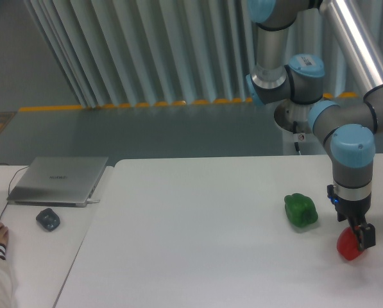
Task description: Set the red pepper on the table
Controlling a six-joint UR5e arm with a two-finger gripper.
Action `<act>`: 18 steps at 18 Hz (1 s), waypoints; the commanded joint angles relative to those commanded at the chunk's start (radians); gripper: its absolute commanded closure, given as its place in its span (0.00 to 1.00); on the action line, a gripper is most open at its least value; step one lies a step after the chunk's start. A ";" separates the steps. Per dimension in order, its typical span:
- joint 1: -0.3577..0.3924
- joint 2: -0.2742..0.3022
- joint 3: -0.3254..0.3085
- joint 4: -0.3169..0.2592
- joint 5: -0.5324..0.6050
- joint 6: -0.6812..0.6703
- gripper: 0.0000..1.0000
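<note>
Camera view: the gripper [358,239] is open and has let go of the red pepper [349,245] on the right part of the table, just right of 1 green pepper [301,210]. Risk: the rounded pepper may roll now that it is released.

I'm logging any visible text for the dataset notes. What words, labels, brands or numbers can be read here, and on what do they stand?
Nothing can be read for certain.
Laptop: a small mark at the middle of the closed lid, too blurred to read.
Robot arm: a small label on the blue joint cap, too small to read.
Red pepper, green pepper, mouse, table: no text visible.
</note>
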 joint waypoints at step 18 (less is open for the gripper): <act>0.012 0.009 0.041 0.000 -0.071 -0.025 0.00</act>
